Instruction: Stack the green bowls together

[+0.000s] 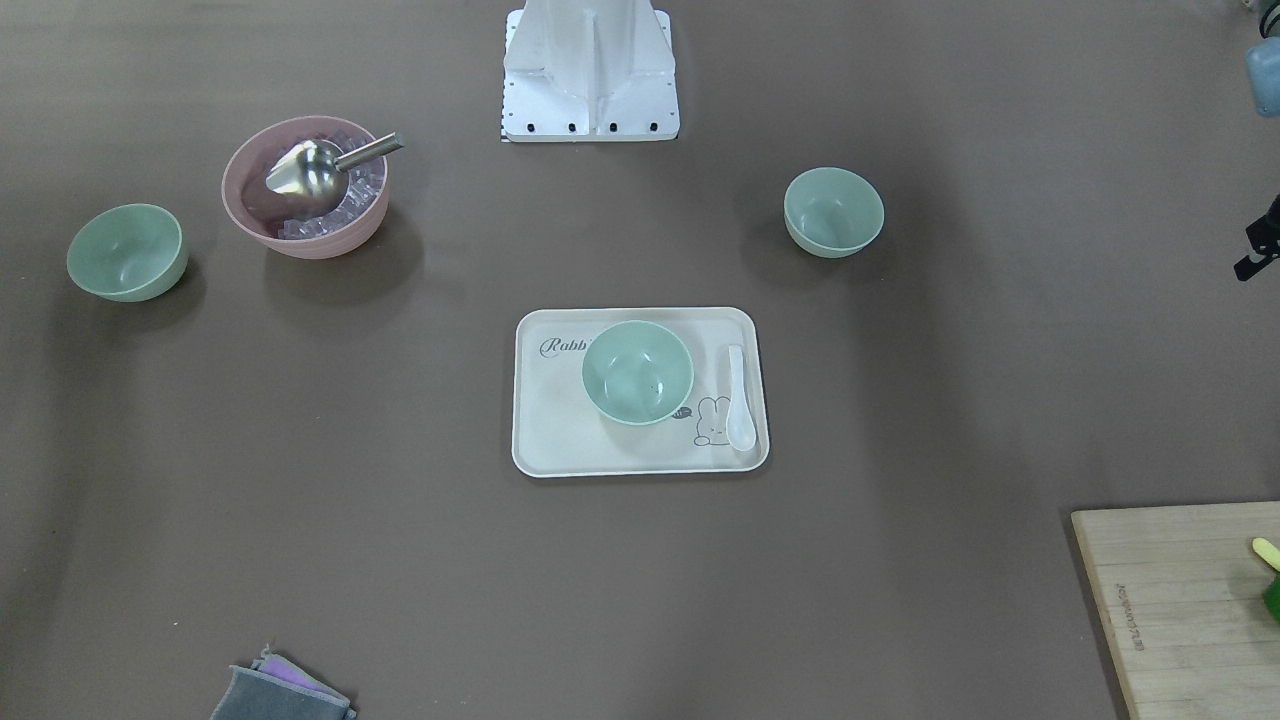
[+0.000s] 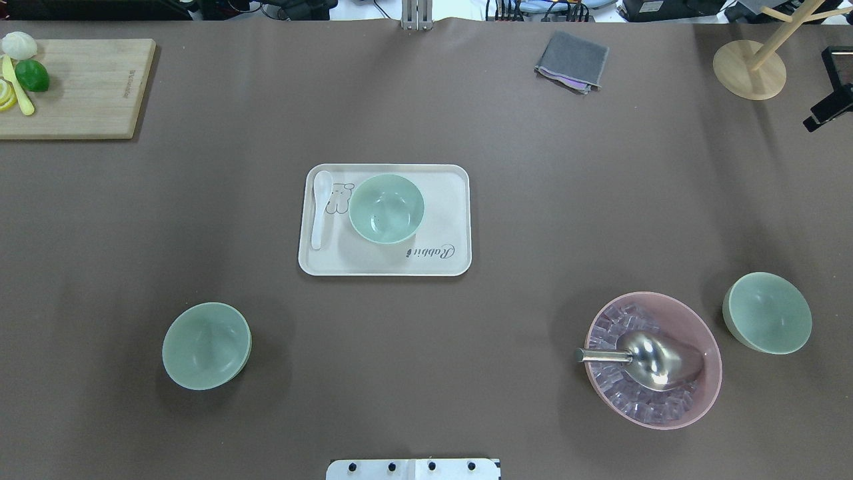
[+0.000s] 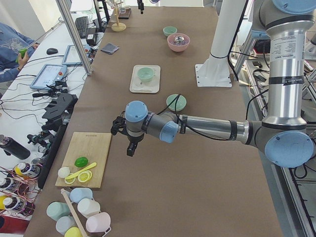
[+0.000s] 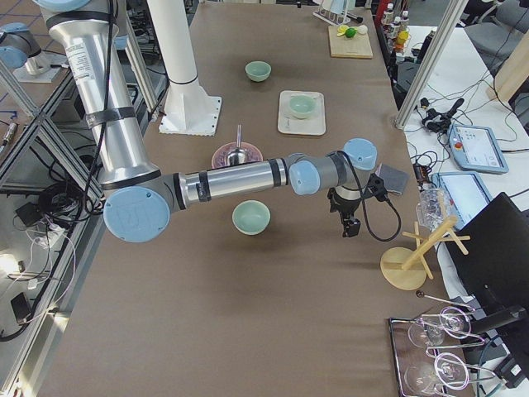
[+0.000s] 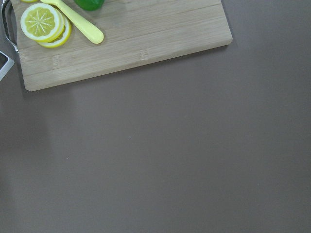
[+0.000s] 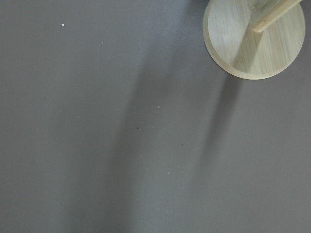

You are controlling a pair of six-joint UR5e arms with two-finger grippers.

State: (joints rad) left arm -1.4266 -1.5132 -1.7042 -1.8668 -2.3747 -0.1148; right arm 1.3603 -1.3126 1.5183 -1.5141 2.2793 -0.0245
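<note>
Three pale green bowls stand apart and upright on the brown table. One green bowl (image 2: 386,208) sits on the cream tray (image 2: 440,257) in the middle. A second green bowl (image 2: 206,345) is at the near left, and a third (image 2: 768,312) at the near right beside the pink bowl. My left gripper (image 1: 1258,245) hangs off to the far left near the cutting board, well away from every bowl. My right gripper (image 2: 826,110) hangs at the far right by the wooden stand. Both are wide open. Neither holds anything.
A pink bowl (image 2: 693,327) holds ice and a metal scoop (image 2: 656,360). A white spoon (image 2: 321,207) lies on the tray. A cutting board (image 2: 86,93) with lemon and lime is far left. A grey cloth (image 2: 572,60) and a wooden stand (image 2: 740,70) are at the far side.
</note>
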